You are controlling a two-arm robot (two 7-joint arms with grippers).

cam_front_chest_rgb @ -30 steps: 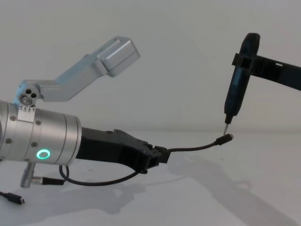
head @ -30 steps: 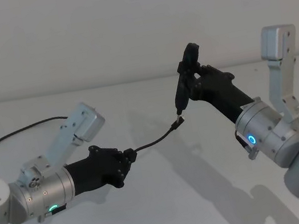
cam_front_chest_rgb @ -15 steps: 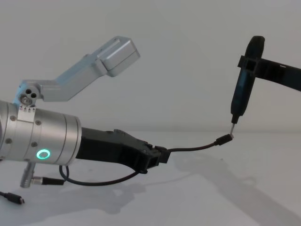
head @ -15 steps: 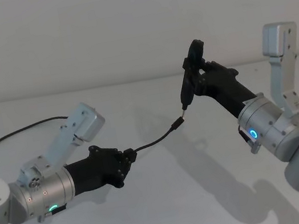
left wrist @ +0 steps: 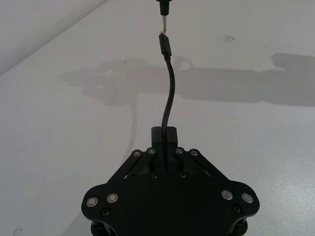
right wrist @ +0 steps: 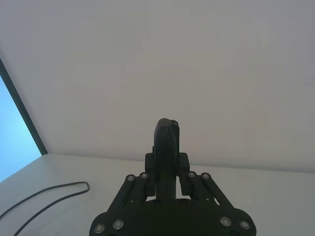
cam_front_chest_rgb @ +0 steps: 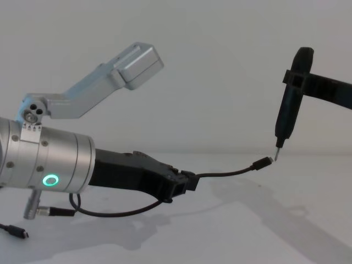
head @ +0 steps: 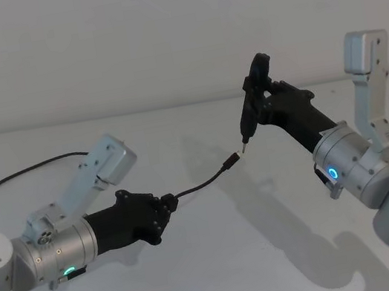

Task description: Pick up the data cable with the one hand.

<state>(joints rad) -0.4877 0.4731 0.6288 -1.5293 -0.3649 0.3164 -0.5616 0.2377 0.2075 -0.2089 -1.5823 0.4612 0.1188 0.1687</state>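
Black thin data cable (cam_front_chest_rgb: 228, 173) is already clamped in the left black two-finger gripper (cam_front_chest_rgb: 187, 182), plug end lifted off the white bench (cam_front_chest_rgb: 247, 231); pickup looks done. Right gripper (head: 265, 99) grips a dark pen-shaped screwdriver (cam_front_chest_rgb: 289, 104).

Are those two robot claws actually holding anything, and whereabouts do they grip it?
The left end effector pinches the data cable some way behind its plug. The right end effector clamps a screwdriver around its handle.

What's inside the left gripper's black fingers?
The left gripper is shut on the data cable, whose plug end sticks out in the air toward the screwdriver. The pinched part is hidden by the fingers.
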